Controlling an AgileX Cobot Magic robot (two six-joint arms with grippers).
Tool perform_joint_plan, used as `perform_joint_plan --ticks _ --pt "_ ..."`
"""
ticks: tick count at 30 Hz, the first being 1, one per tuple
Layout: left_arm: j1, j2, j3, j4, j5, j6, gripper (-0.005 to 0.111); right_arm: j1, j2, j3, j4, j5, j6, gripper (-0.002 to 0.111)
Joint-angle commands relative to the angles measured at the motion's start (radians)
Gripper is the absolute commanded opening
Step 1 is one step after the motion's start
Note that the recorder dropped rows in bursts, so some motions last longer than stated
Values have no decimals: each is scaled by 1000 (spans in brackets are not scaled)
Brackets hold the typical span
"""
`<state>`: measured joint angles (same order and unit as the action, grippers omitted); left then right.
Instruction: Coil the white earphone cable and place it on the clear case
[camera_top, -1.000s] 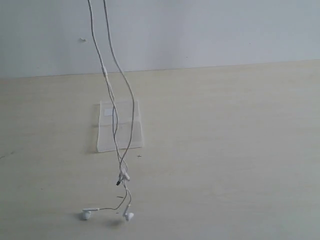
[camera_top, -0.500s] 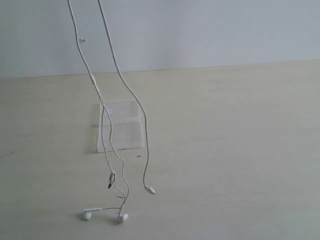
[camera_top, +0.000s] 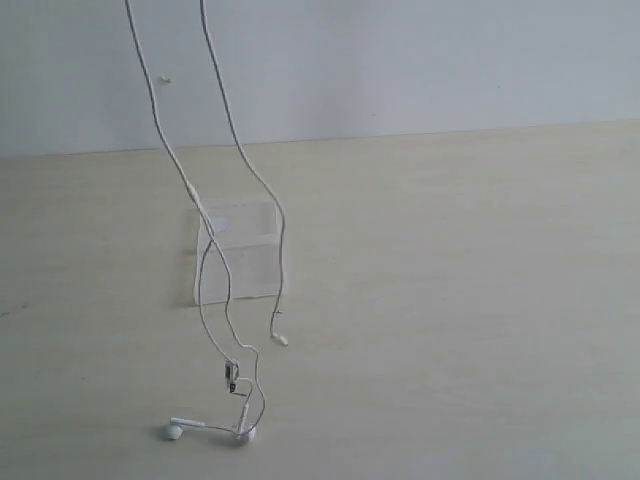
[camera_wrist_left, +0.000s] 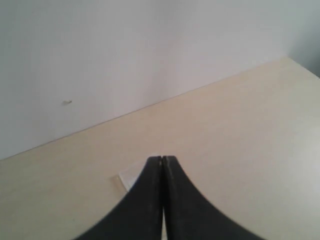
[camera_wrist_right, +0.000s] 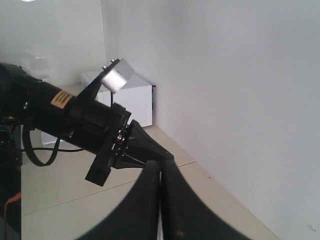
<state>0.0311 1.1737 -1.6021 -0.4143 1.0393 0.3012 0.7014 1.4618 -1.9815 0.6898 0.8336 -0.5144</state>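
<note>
White earphone cable (camera_top: 232, 372) hangs in 2 strands from above frame, earbuds (camera_top: 174, 432) touching table (camera_top: 450, 300) near clear case (camera_top: 250, 270); left gripper (camera_wrist_left: 162, 161) and right gripper (camera_wrist_right: 160, 165) both clenched, no cable visible between them

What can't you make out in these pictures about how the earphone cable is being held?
Exterior view: both strands of the white earphone cable run off the top edge, so where they are held is cut off.
Left wrist view: the left tool is shut, but no cable shows there; its fingers hide most of the clear case.
Right wrist view: the right tool is shut; no cable shows.
</note>
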Motion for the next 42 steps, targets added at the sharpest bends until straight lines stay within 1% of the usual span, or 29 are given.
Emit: perform_joint_plan --ticks 1,4,6,10,11,12,15,18,21,24,33,37,42 --pt "76 27 5 -172 1 169 0 3 18 -9 43 4 -40 0" --pt "120 44 5 -298 25 284 0 3 33 -9 45 7 -44 0" --pt "159 54 5 -434 40 392 0 3 43 -9 63 -1 -70 0" --pt "214 94 18 -645 176 577 0 3 61 -9 126 -25 -99 0" --pt "225 106 26 -677 182 641 0 3 63 -11 128 -28 -111 0" --pt "234 116 38 -699 182 706 0 3 63 -11 128 -34 -122 0" --pt "251 119 102 -712 182 797 0 3 63 -11 128 -40 -132 0" --pt "251 119 157 -757 182 903 0 3 63 -11 128 -36 -132 0" --pt "251 119 171 -828 182 985 0 3 63 -11 128 -36 -140 0" --pt "251 119 171 -862 182 1085 0 3 65 -11 128 -36 -142 0" --pt "247 119 171 -900 182 1116 0 3 65 -11 133 -36 -148 0" --pt "247 119 171 -955 182 1107 0 3 65 -11 133 -36 -159 0" --pt "247 119 171 -945 182 1076 0 3 65 -11 134 -36 -157 0"
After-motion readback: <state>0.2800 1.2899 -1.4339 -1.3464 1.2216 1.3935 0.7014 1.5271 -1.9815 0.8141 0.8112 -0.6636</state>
